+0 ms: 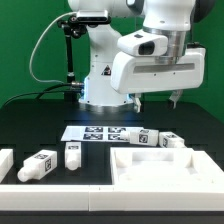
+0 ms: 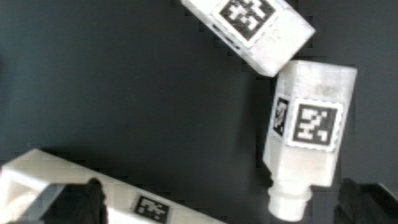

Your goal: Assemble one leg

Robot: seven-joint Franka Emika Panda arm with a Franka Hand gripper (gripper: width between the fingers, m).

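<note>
Four small white legs with square tags lie on the black table. Two lie at the exterior view's left (image 1: 40, 165) (image 1: 72, 155). Two lie side by side behind the tray-shaped panel (image 1: 150, 138) (image 1: 171, 143). My gripper (image 1: 158, 101) hangs open and empty above that pair, well off the table. In the wrist view one leg (image 2: 302, 125) lies lengthwise with its narrow peg end near one dark finger (image 2: 370, 203). A second leg (image 2: 253, 30) lies farther off. My gripper (image 2: 222, 208) holds nothing, and both fingers stand wide apart.
The large white tray-shaped panel (image 1: 165, 167) lies at the front right of the exterior view; its tagged edge also shows in the wrist view (image 2: 107, 190). The marker board (image 1: 98, 132) lies mid-table. Another white part (image 1: 5, 165) sits at the left edge.
</note>
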